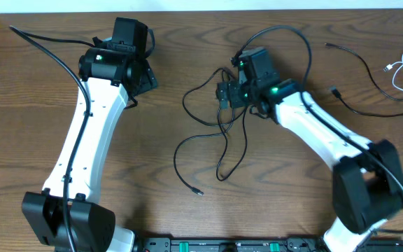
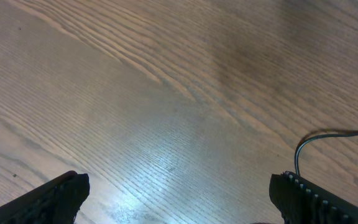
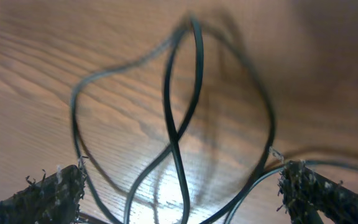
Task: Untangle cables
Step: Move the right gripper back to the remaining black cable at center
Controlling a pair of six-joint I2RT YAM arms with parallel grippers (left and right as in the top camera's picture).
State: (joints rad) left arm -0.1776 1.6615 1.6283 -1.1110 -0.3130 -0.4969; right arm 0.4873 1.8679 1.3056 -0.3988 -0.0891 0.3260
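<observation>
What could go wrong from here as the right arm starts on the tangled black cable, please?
1. The right pincer is open, with several crossing strands of the black cable between its fingers. Closing may catch more than one strand and tighten the tangle.
2. The left pincer hovers open over the table, away from the tangle, so nothing anchors the cable. A pull may drag the whole bundle.

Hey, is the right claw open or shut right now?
Open. On the right claw, the fingers sit far apart at its wrist view's bottom corners; black cable loops cross the gap, unpinched.
</observation>
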